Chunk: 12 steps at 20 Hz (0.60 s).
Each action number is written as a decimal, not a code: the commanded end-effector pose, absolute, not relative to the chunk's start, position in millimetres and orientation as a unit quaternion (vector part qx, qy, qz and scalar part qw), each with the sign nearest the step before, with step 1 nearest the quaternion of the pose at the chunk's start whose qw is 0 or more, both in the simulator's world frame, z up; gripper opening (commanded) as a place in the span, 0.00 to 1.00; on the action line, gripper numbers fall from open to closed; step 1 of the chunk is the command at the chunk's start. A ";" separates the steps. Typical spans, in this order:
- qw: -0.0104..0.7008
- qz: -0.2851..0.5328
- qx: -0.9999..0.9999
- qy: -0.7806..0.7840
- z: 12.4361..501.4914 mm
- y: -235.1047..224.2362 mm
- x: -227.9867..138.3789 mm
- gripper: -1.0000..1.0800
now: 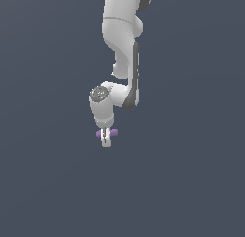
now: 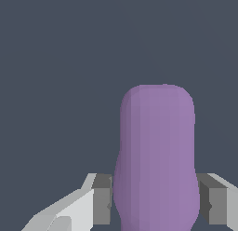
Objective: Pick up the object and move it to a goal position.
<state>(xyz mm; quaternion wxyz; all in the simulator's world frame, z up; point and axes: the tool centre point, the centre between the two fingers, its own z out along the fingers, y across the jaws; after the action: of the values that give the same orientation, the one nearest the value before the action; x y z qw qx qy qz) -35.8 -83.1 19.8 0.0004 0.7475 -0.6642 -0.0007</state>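
Observation:
The object is a small purple capsule with rounded ends. In the exterior view it lies crosswise between the white fingers, one end sticking out on each side of the gripper. The white arm reaches down from above, hand pointing downward. In the wrist view the object fills the middle of the picture, and the grey pads press against both of its sides. The gripper is shut on it. No goal marker shows in either view.
A plain dark blue-grey surface fills the background in both views. Nothing else shows on it.

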 end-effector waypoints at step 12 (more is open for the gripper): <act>0.000 0.000 0.747 -0.664 20.7 -82.9 -35.3 0.00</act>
<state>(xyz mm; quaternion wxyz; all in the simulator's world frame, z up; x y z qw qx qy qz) -35.2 -83.0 20.0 -0.0003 0.7475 -0.6643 0.0000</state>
